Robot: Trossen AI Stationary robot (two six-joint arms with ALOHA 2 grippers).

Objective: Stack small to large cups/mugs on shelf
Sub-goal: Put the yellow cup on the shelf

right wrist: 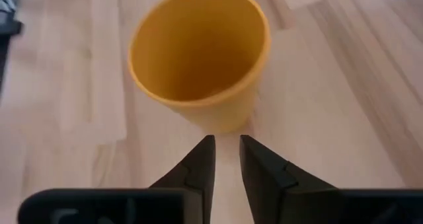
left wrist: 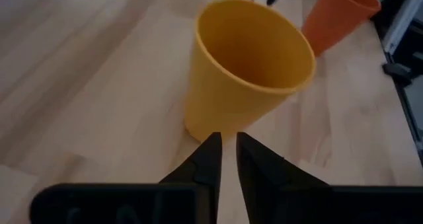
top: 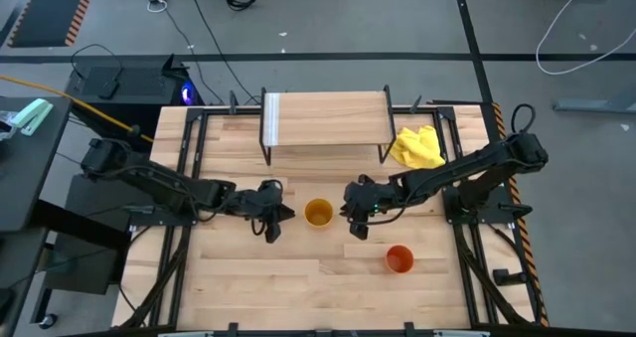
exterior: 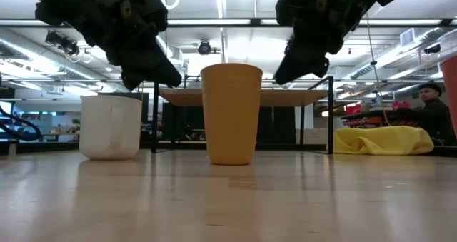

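The tall yellow-orange plastic cup [top: 318, 214] is shown upright on the bare part of the light wooden tabletop [top: 258, 287], mouth up, so that its long axis runs vertically. It lies between the two dark grippers: the left gripper [top: 275, 224] is just beside it on one side, the right gripper [top: 354, 221] just beside it on the other, at about equal distance. Both grippers are raised off the table, and in each wrist view the fingers are seen slightly parted, gripping nothing and pointed at the cup. The low light-wood shelf on thin black legs [top: 328, 118] stands empty beyond it; the smaller orange-red cup [top: 398, 258] stands apart, nearer the right arm.
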